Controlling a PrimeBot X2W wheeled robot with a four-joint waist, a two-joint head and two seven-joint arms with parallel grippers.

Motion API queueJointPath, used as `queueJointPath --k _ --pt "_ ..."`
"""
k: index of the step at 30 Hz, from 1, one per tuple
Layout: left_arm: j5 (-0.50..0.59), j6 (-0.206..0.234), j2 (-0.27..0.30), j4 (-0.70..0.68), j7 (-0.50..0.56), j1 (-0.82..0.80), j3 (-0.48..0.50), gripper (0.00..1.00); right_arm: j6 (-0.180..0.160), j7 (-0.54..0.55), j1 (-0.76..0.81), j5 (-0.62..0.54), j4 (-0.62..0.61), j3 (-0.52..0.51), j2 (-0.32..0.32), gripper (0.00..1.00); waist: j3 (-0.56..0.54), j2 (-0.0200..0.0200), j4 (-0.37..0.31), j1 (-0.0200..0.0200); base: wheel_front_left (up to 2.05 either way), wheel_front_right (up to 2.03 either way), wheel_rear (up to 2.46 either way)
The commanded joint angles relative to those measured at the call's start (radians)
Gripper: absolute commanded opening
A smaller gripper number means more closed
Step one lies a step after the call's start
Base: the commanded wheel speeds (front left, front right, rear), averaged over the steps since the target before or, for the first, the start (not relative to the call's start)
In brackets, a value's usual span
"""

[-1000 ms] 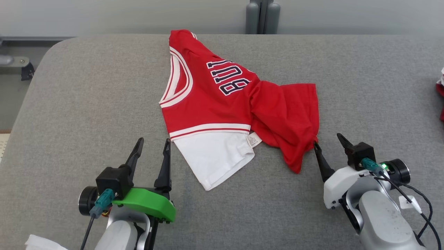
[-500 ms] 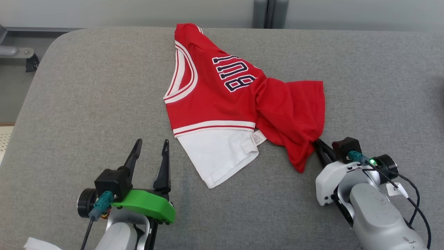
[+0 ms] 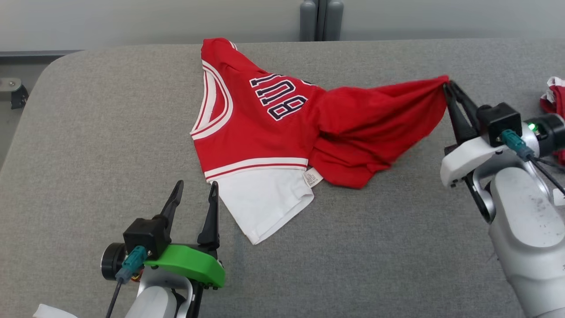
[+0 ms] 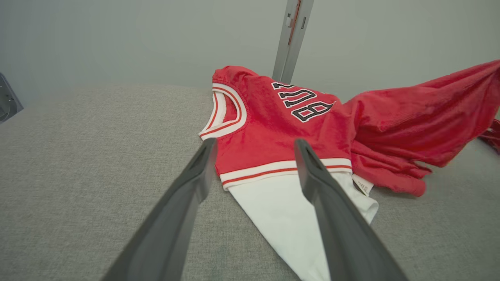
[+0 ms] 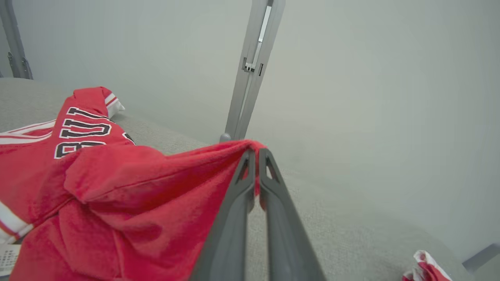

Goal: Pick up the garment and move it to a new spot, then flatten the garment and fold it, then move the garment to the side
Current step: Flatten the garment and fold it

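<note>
The red jersey (image 3: pixel 260 132) lies mid-bench (image 3: pixel 101 132). The right pincer (image 3: pixel 446 85) pinches its red corner, held raised at the jersey's right. The left pincer (image 3: pixel 195 187), spread, sits just beside its white part.

You've got a grey fabric-covered tabletop (image 3: pixel 88 132) with a rounded corner, a plain pale wall (image 3: pixel 132 22) behind it and a grey upright post (image 3: pixel 321 20) at the far edge. Over on the right edge in the head view there's a bunched red-and-white cloth (image 3: pixel 557 90), and a white scrap (image 3: pixel 48 311) pokes in bottom left.
</note>
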Motion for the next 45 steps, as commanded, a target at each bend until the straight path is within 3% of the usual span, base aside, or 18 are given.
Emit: queueJointPath --k 1,10,20,33,34,35,36,37,45 --pt "-0.005 0.005 0.005 0.000 0.002 0.014 0.000 1.00 -0.002 -0.003 0.000 -0.022 -0.045 -0.004 -0.009 0.00 -0.005 -0.0001 -0.007 0.0000 0.00 0.00 0.00" --pt "-0.012 0.009 0.013 -0.001 0.001 0.027 -0.002 1.00 -0.002 -0.003 0.228 -0.021 -0.222 0.094 -0.009 0.00 -0.020 -0.0001 -0.020 0.0000 0.00 0.00 0.00" --pt "-0.017 0.014 0.025 -0.007 0.004 0.040 -0.008 1.00 -0.002 -0.003 0.479 0.010 -0.204 0.146 0.030 0.00 -0.029 -0.0001 -0.057 0.0000 0.00 0.00 0.00" --pt "-0.026 0.018 0.030 -0.006 0.005 0.049 -0.020 1.00 -0.002 -0.003 0.579 0.020 -0.193 0.101 0.072 0.00 -0.043 -0.0001 -0.083 0.0000 0.00 0.00 0.00" --pt "-0.028 0.018 0.029 -0.004 0.004 0.051 -0.021 1.00 -0.002 -0.003 0.581 0.018 -0.196 0.097 0.077 0.10 -0.043 -0.0001 -0.084 0.0000 0.00 0.00 0.00" --pt "-0.028 0.018 0.029 -0.003 0.003 0.052 -0.022 1.00 -0.002 -0.003 0.584 0.018 -0.199 0.097 0.081 0.45 -0.044 -0.0001 -0.085 0.0000 0.00 0.00 0.00" --pt "-0.028 0.018 0.028 -0.001 0.002 0.053 -0.023 1.00 -0.002 -0.003 0.588 0.017 -0.201 0.096 0.085 0.90 -0.044 -0.0001 -0.085 0.0000 0.00 0.00 0.00" --pt "-0.029 0.018 0.027 0.000 0.002 0.055 -0.024 1.00 -0.002 -0.003 0.590 0.018 -0.204 0.095 0.086 1.00 -0.045 -0.0001 -0.086 0.0000 0.00 0.00 0.00" --pt "-0.041 0.015 0.017 0.018 -0.002 0.072 -0.033 1.00 -0.002 -0.003 0.593 0.031 -0.239 0.060 0.081 1.00 -0.060 -0.0001 -0.083 0.0000 0.00 0.00 0.00"
